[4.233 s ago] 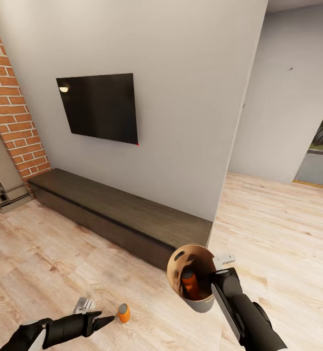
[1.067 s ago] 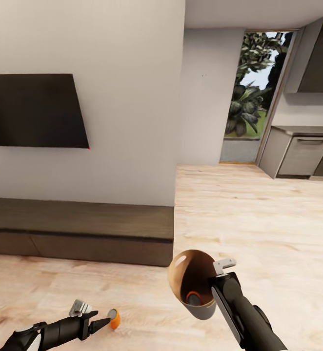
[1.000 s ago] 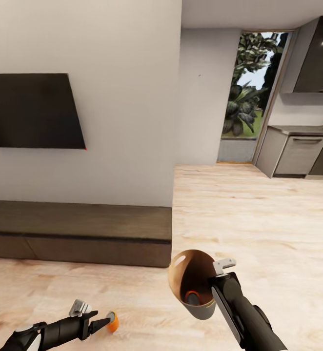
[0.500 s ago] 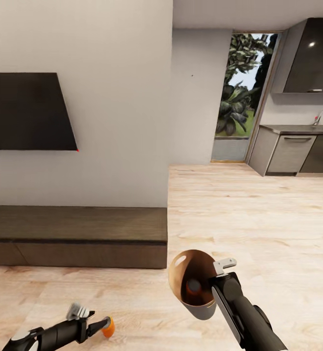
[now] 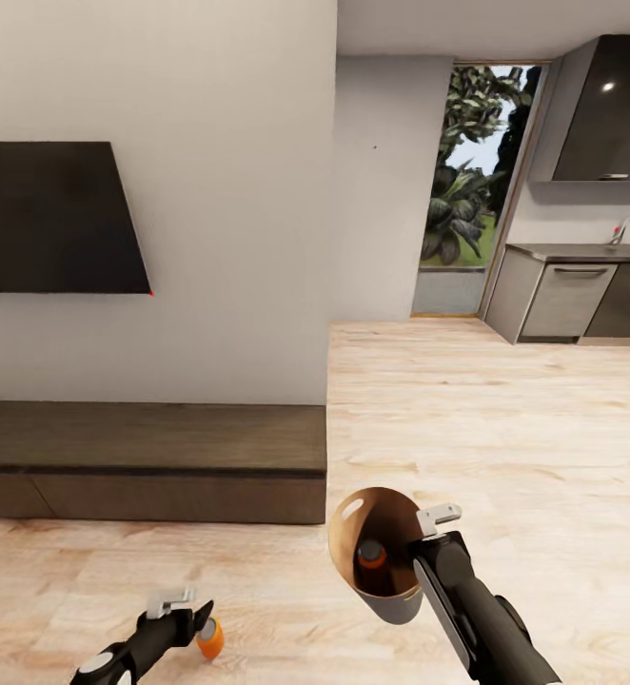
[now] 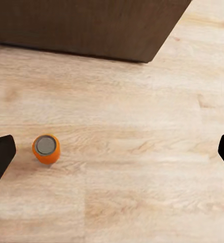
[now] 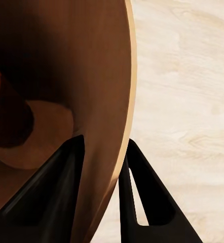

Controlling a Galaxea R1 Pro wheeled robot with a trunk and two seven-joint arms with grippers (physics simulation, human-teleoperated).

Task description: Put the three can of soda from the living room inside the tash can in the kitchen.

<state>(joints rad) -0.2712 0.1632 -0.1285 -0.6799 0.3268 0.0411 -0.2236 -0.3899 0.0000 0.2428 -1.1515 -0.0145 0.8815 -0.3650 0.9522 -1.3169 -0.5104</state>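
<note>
Right gripper (image 7: 123, 172) is clamped on the rim of the bin (image 5: 377, 547), one finger inside the wall and one outside, carrying it tilted above the wood floor (image 5: 505, 419). An orange can (image 5: 371, 555) sits down inside the bin. Left gripper (image 5: 197, 614) hangs spread wide over a second can (image 6: 45, 148), which stands upright on the floor near the low dark bench (image 5: 153, 457). Kitchen cabinets (image 5: 567, 300) show beyond.
</note>
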